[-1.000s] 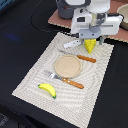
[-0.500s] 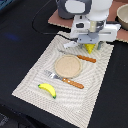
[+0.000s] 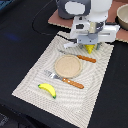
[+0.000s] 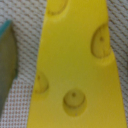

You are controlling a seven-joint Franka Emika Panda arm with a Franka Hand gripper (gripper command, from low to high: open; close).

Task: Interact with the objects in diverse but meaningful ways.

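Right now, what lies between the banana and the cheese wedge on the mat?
In the exterior view, the round tan plate lies between the banana and the cheese wedge, flanked by an orange-handled fork and knife.

Smooth, matt yellow plastic on the cheese wedge (image 4: 75, 60), dimpled with shallow moulded holes. Woven cloth with a fine ribbed weave on the pale placemat (image 3: 35, 70). Glossy yellow plastic on the banana (image 3: 47, 90). Tan, matt, wood-like finish on the round plate (image 3: 68, 65). Orange plastic handles with grey metallic-looking ends on the fork (image 3: 65, 79) and knife (image 3: 80, 56). Dark matt tabletop (image 3: 20, 40).
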